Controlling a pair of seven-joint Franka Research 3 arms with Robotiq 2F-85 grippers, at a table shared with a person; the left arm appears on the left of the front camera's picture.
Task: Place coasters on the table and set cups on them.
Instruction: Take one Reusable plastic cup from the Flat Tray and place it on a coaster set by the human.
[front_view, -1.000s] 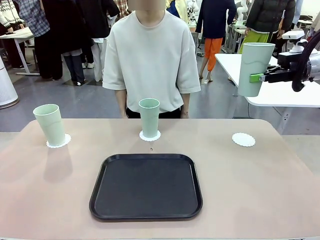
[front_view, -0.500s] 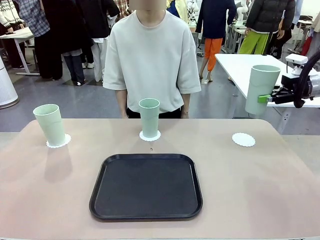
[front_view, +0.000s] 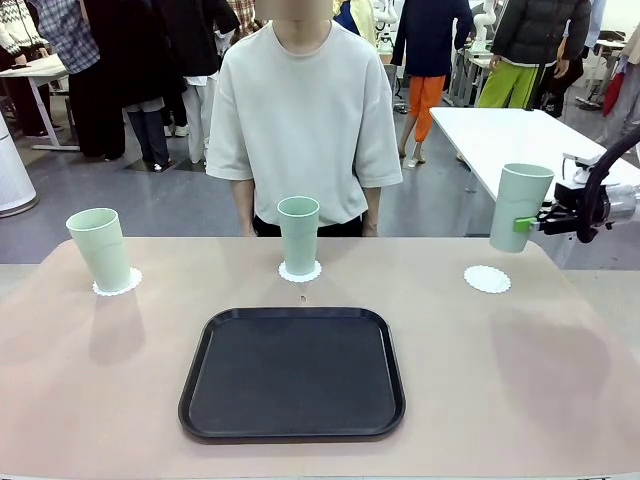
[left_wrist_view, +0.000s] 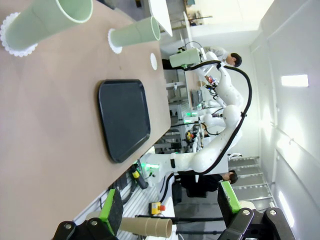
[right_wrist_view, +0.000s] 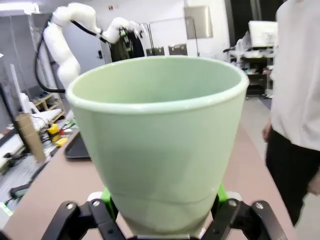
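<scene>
While right gripper (front_view: 528, 221) pinches cup (front_view: 520, 207) above table's far-right edge, centre it over bare coaster (front_view: 487, 279), lower upright; left gripper (left_wrist_view: 169, 212) spread.

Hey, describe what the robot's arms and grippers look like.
The arm is glossy white with rounded segments and a black cable looped along it. The left gripper and right gripper are black, built of jointed links with round silver bolts, and carry bright green pads on the fingers.
</scene>
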